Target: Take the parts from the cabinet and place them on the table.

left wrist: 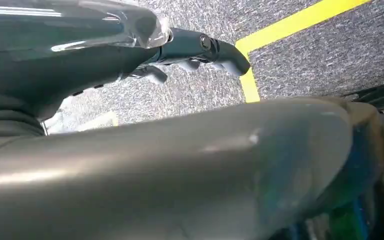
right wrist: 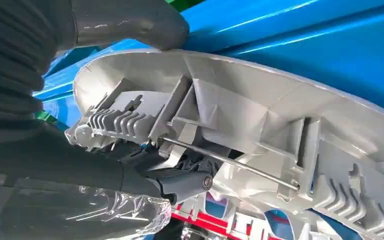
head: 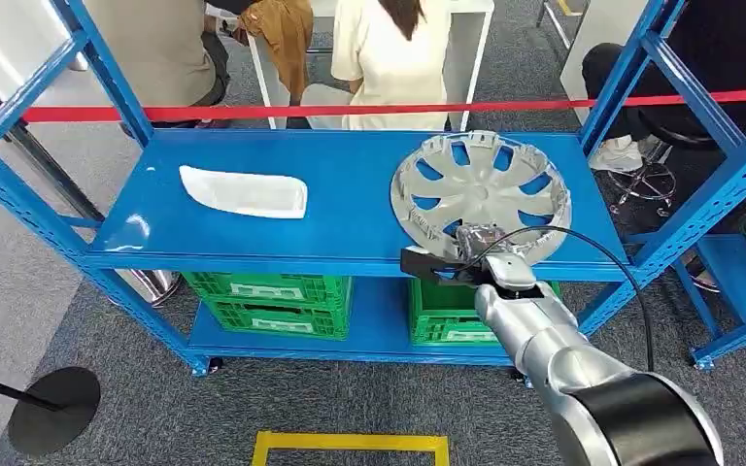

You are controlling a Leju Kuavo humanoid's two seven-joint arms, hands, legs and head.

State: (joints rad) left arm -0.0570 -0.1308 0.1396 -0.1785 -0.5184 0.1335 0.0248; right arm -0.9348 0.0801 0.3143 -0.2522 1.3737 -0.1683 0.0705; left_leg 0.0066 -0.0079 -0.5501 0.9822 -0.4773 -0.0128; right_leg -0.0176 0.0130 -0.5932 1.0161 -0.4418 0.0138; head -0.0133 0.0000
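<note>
Nothing has left the blue metal shelving rack [head: 350,248] yet: the silver plastic hubcap [head: 481,194] lies at its right, the white curved plastic panel [head: 243,191] at its left. The right hand [head: 471,254] grips the hubcap's near rim, thumb [right wrist: 130,22] over one face and fingers [right wrist: 180,182] behind; the left hand [left wrist: 200,50] hangs over carpet, fingers loosely curled, holding nothing.

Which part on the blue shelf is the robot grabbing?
The round silver wheel cover, on the shelf's right side. The right hand holds its near rim, thumb on one side and fingers on the other. The flat white part lies untouched on the left.
</note>
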